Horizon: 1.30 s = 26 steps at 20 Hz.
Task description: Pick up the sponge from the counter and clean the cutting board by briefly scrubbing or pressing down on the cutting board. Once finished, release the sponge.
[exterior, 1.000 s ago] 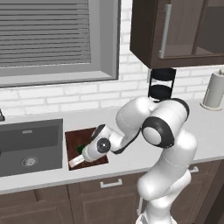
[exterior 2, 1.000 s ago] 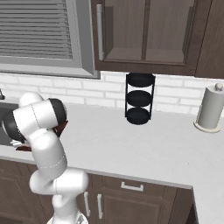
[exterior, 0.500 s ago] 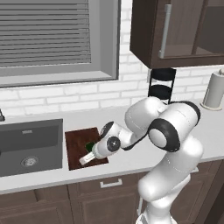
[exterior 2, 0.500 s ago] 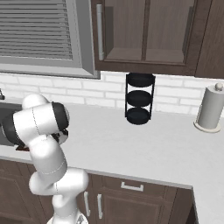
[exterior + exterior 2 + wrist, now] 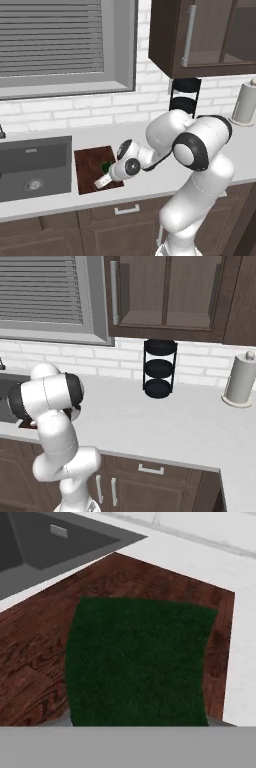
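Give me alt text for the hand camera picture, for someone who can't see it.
A dark green sponge seen close up, over a reddish-brown wooden cutting board. A dark grey sink lies past the board's upper left edge, and light counter runs along the top and right.

We look from behind the arm, left and right, forward and down over one counter [image 5: 125, 131] and black tiered rack [image 5: 159, 369]. Our hand camera looks close down at the cutting board [image 5: 40, 642].
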Motion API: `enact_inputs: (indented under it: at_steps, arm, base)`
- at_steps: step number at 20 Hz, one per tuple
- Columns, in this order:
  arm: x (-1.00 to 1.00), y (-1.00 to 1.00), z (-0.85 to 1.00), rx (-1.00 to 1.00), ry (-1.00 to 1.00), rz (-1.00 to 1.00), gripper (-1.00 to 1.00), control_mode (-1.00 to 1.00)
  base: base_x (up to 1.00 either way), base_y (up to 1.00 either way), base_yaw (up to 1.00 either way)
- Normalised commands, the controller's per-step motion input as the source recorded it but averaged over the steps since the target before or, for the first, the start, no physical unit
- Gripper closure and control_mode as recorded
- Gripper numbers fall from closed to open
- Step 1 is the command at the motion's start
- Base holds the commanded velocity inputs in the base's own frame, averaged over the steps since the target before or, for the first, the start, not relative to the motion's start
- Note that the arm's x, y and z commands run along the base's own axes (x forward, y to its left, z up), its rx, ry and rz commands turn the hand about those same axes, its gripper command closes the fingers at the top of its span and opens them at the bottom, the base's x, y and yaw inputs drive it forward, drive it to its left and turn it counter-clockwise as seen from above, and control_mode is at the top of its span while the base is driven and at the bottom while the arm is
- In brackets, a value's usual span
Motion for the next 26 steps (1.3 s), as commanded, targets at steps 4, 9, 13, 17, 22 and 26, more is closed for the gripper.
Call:
enact_inputs:
  at_steps: [4,9,13,17,22,26]
  arm:
    - [0.17,-0.22,-0.29,0.0,-0.33,0.0,1.0,-1.0]
    - [0.35,-0.23,-0.35,0.0,-0.25,0.0,1.0,-1.0]
    - [0.55,-0.34,-0.47,0.02,-0.05,0.0,1.0,-1.0]
    - [0.58,-0.44,-0.34,0.07,0.0,0.0,1.0,-1.0]
    - [0.55,-0.41,-0.35,0.09,0.0,0.0,1.0,-1.0]
    - [0.51,-0.28,-0.25,0.08,0.0,0.0,1.0,-1.0]
  base:
    - [0.0,0.0,0.0]
    - [0.0,0.0,0.0]
    - [0.0,0.0,0.0]
    - [0.0,0.0,0.0]
    - [0.0,0.0,0.0]
    - [0.0,0.0,0.0]
